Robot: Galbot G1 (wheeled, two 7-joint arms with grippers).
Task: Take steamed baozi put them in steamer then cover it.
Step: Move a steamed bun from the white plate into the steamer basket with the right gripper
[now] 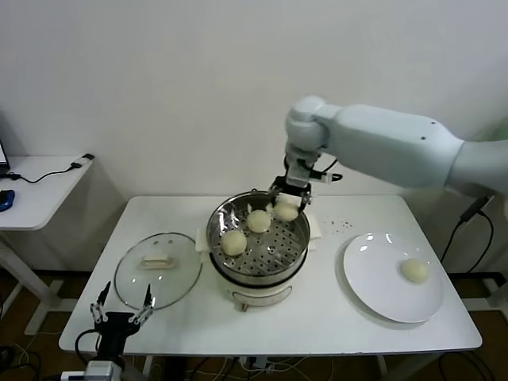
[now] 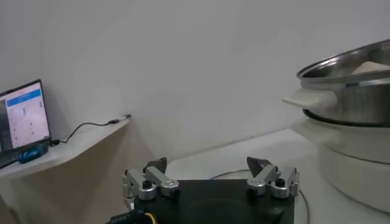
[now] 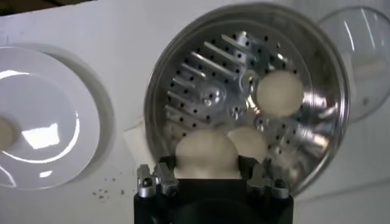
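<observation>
White surface [image 1: 333, 317] first: the left claw [image 1: 121, 311] hangs wide open at its near edge, just beside the cover [image 1: 157, 270]. Beyond, the right claw [image 1: 286, 196] grips a baozi [image 1: 285, 210] over the steamer [image 1: 258, 274] rim; released here, it may catch the rim or roll against the two buns [image 1: 246, 230] inside.

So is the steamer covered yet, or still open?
Open. The steamer has no cover on it; the glass lid lies flat on the table beside it, on the robot's left.
</observation>
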